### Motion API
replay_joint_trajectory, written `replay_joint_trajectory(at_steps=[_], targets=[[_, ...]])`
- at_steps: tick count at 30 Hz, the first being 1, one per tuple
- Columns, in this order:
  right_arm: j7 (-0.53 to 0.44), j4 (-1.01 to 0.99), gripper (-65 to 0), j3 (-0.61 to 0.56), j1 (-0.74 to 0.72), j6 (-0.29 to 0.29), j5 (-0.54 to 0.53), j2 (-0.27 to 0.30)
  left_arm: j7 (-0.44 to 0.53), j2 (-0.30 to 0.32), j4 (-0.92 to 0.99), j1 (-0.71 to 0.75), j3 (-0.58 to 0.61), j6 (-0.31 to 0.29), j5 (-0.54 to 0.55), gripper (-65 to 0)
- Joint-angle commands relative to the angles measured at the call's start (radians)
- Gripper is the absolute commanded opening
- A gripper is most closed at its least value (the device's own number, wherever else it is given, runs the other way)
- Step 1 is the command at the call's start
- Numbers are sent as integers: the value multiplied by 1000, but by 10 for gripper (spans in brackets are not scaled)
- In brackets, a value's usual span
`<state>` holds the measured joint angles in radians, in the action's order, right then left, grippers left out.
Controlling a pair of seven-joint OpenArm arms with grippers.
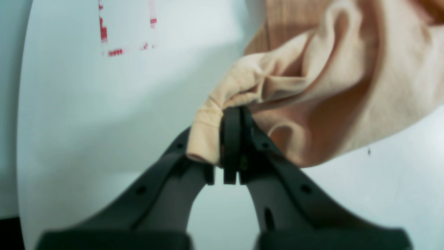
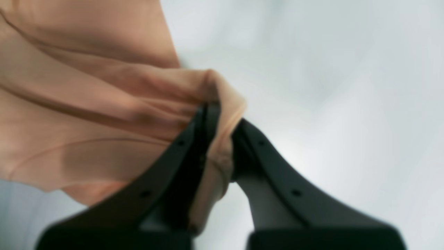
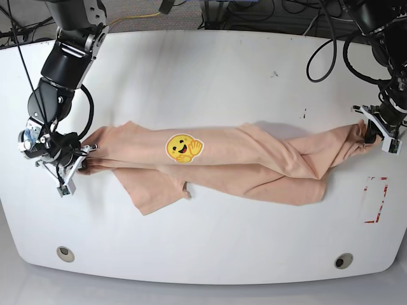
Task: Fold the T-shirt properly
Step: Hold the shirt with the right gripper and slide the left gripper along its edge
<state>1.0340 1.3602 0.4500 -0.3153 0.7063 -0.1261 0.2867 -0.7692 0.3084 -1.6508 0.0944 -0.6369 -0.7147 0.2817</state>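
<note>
Peach T-shirt (image 3: pixel 254 165) is stretched long across the white tabletop (image 3: pixel 210 76), yellow smiley emblem (image 3: pixel 184 147) up; left gripper (image 3: pixel 371 132) and right gripper (image 3: pixel 81 160) each pinch an end.

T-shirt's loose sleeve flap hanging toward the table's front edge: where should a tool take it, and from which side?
Probably the flap's free lower hem, approached from the table's front edge. It lies flat and single-layered below the stretched T-shirt, its corner clear of other folds. Both the left tool and right tool are shut on the shirt's ends, so one must release first.
</note>
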Motion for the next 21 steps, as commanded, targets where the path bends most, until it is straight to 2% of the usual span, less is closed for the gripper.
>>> replay_joint_trajectory(at_steps=[1, 3, 5, 8, 11, 13, 14, 18, 21], targets=[[10, 66, -650, 7, 3, -8, 10, 4, 9, 25, -18, 12, -14, 17, -9, -650], [12, 112, -650, 7, 38, -8, 10, -2, 9, 25, -18, 34, -16, 17, -9, -650], [13, 150, -650, 7, 66, -8, 10, -34, 9, 25, -18, 52, -18, 17, -9, -631], [30, 221, -647, 7, 120, -8, 12, -66, 9, 25, -18, 83, -19, 17, -16, -525], [48, 259, -644, 7, 152, -8, 12, -86, 9, 25, -12, 112, -14, 17, -16, -401], [48, 287, -644, 7, 178, -8, 12, -109, 7, 25, -15, 135, -13, 17, -12, -294], [48, 298, -644, 7, 189, -8, 12, -111, 7, 24, -16, 140, -13, 17, -11, -265], [50, 313, -644, 7, 201, -8, 12, -119, 7, 25, -25, 138, -16, 17, -5, -260], [52, 315, -645, 13, 212, -8, 12, -128, 7, 28, -70, 135, -16, 17, 43, -258]])
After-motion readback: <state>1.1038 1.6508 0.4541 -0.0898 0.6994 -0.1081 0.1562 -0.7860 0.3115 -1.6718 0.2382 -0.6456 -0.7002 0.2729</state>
